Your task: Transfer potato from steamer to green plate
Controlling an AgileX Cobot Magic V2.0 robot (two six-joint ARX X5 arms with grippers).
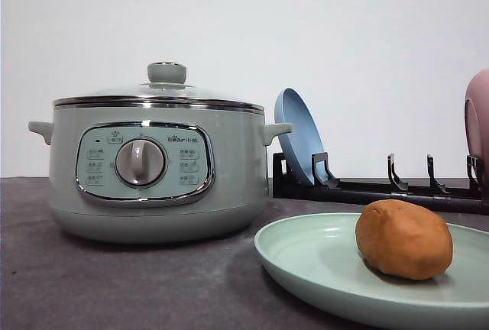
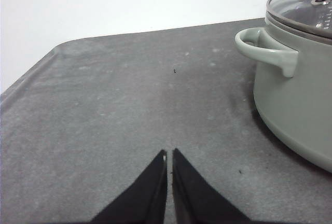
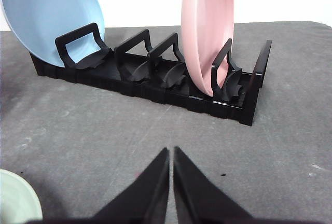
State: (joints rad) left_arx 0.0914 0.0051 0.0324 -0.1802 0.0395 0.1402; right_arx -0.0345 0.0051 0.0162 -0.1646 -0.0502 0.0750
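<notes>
Sitting on the green plate point(image 1: 306, 269) is the potato point(image 1: 403, 239), near the plate's middle in the front view, its underside touching the glossy surface. The plate is lying flat on the grey table point(image 1: 114, 284), just beside the steamer point(image 1: 153, 169), which is standing at the plate's 10 o'clock with its glass lid point(image 1: 164, 89) on (the knob is upright at the centre).

Behind the plate, toward 12 o'clock, a black rack point(image 3: 155, 79) is holding a blue plate point(image 3: 46, 16) on edge at one end and a pink dish point(image 3: 207, 32) on edge nearer the other, with slots between them.

The left gripper point(image 2: 169, 154) is hovering over bare table with its fingers pressed nearly together, gripping nothing; the steamer's side handle point(image 2: 270, 50) is showing in that wrist view. The right gripper point(image 3: 170, 151) is likewise pinched narrow and holding nothing, pointing toward the rack, with the green plate's rim point(image 3: 15, 198) showing at the picture's corner.
</notes>
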